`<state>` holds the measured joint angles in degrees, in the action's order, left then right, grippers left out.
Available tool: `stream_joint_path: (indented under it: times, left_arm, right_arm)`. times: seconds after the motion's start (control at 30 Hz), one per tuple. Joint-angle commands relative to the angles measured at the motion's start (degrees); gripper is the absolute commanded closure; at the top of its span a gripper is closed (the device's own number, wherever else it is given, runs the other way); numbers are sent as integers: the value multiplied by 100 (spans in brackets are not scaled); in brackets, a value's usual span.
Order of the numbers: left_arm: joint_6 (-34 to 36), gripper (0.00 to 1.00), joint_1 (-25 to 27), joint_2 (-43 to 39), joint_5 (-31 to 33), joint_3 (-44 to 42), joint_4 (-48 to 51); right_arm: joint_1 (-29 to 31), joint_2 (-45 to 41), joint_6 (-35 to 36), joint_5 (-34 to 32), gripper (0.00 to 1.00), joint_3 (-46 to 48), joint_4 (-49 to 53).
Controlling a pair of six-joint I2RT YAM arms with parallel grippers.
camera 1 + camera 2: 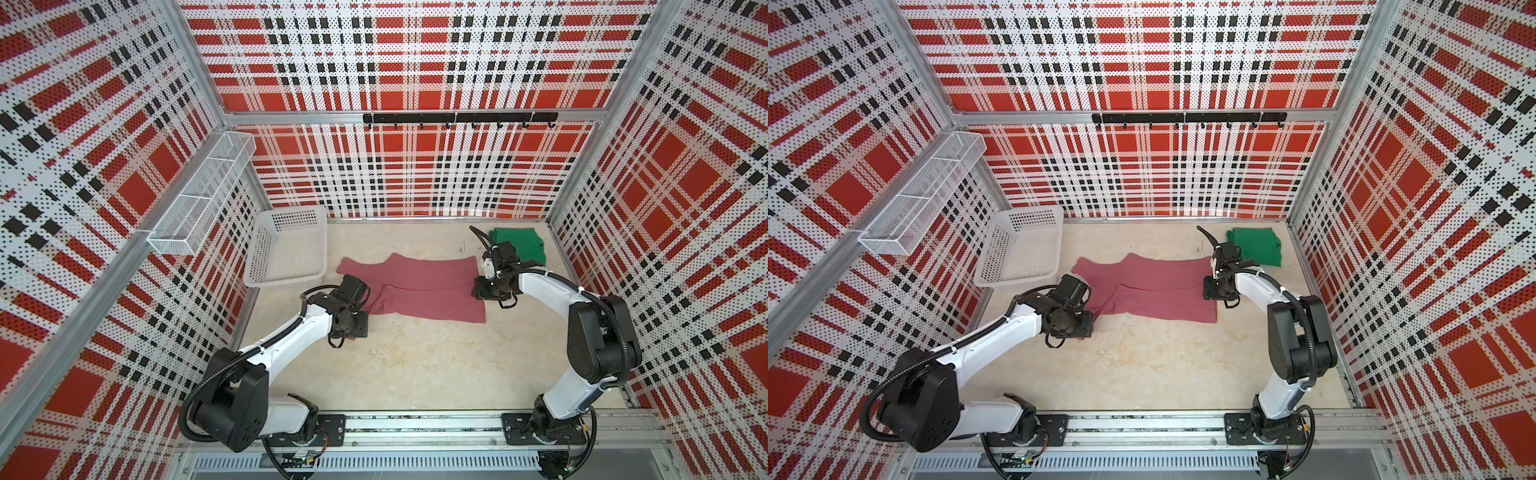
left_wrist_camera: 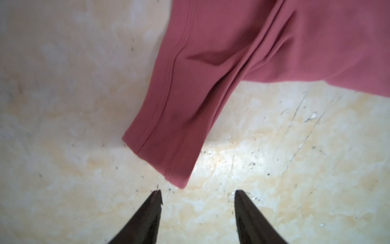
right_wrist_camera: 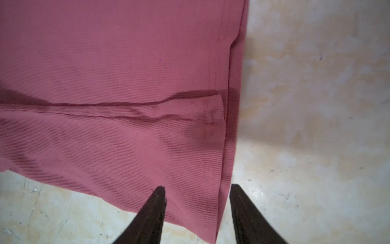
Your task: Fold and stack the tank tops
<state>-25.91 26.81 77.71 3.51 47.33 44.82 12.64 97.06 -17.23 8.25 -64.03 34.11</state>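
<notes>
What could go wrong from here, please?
The left gripper stands open just off the strap end of the pink top; a pinch may miss it or catch one layer.
The folded edge is puckered near the hem by the right gripper; another fold could press that in.
The right arm passes by the green top and might drag it.

Bare tabletop (image 1: 415,365) near front; basket (image 1: 266,253) back-left.

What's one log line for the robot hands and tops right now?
left gripper: open, by strap | right gripper: open, over hem | pink tank top: partly folded | green tank top: folded, apart
</notes>
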Motion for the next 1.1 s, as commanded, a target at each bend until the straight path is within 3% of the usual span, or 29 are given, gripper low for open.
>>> stream_joint_path:
  times: [0.0,0.2,0.57,0.97,1.07]
  left_arm:
    - [-343,39,226,218,379,-23,5]
    - [-319,41,371,910,384,116,-430]
    - [-171,60,287,1569,1057,724,-62]
    - [256,88,-252,1848,1363,1169,247]
    - [422,90,-495,1921,1394,1336,239]
  right_arm:
    - [43,-298,-184,140,46,38,-259]
    - [44,-376,-196,76,46,72,-203]
    - [44,-556,-212,176,46,295,-312]
    - [36,-479,-140,194,46,268,-399]
    - [36,-447,-122,203,46,284,-431]
